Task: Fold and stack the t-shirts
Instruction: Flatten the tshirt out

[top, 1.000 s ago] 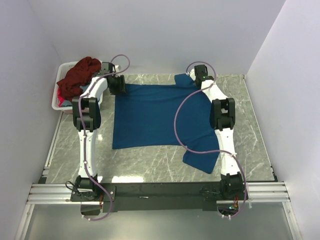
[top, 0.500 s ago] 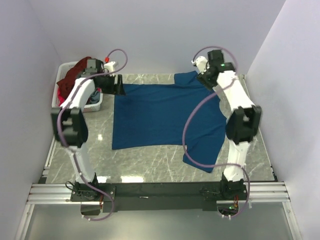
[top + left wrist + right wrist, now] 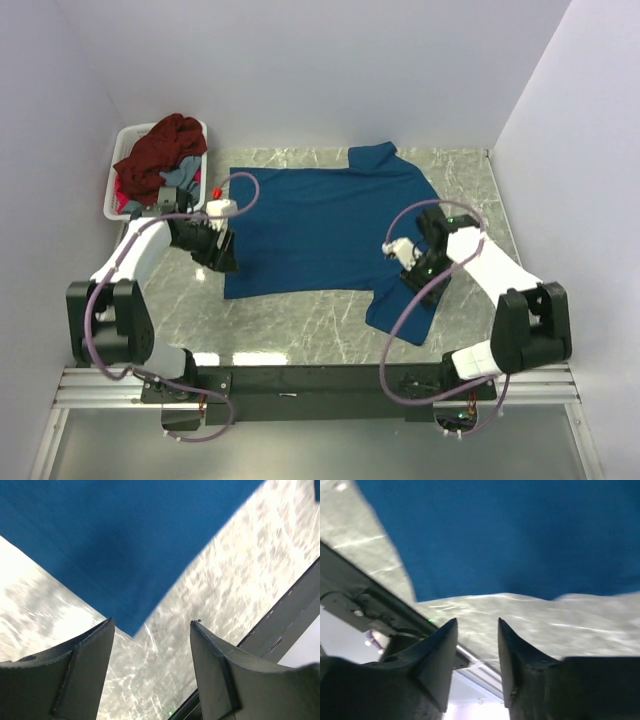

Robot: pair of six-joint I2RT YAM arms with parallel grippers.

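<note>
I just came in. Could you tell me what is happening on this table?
Two robot arms are working on a deep blue t-shirt, spread flat on the marble table. The left pincer hovers open over the shirt's near left corner, and the right pincer hovers open at its near edge by the right sleeve; neither holds any cloth. Nothing is folded yet. A dark maroon t-shirt and other clothes sit in the white basket at the far left.
</note>
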